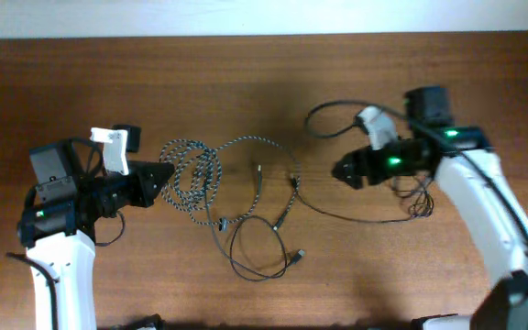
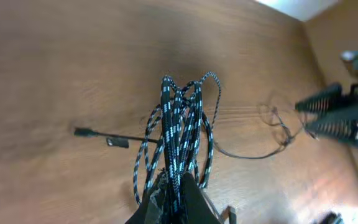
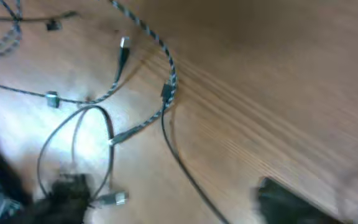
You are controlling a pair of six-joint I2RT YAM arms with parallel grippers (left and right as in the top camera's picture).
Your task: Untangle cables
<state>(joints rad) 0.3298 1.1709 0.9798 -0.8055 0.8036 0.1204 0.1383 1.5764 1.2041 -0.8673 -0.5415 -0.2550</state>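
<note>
The black-and-white speckled braided cord lies coiled left of the table's centre, and one strand runs right toward the middle. My left gripper is shut on the coil's left end, and the left wrist view shows the strands bunched between its fingers, with the loops fanning out beyond them. Thin black cords loop at the front centre, with small plug ends. Another thin black cord curves toward my right gripper. That gripper is open, and the thin cord runs between its blurred fingers, apart from them.
The right arm's own thicker black wires hang by its wrist. A cord's silver plug end lies near the right gripper's left finger. The wooden table ends at a pale wall along the back.
</note>
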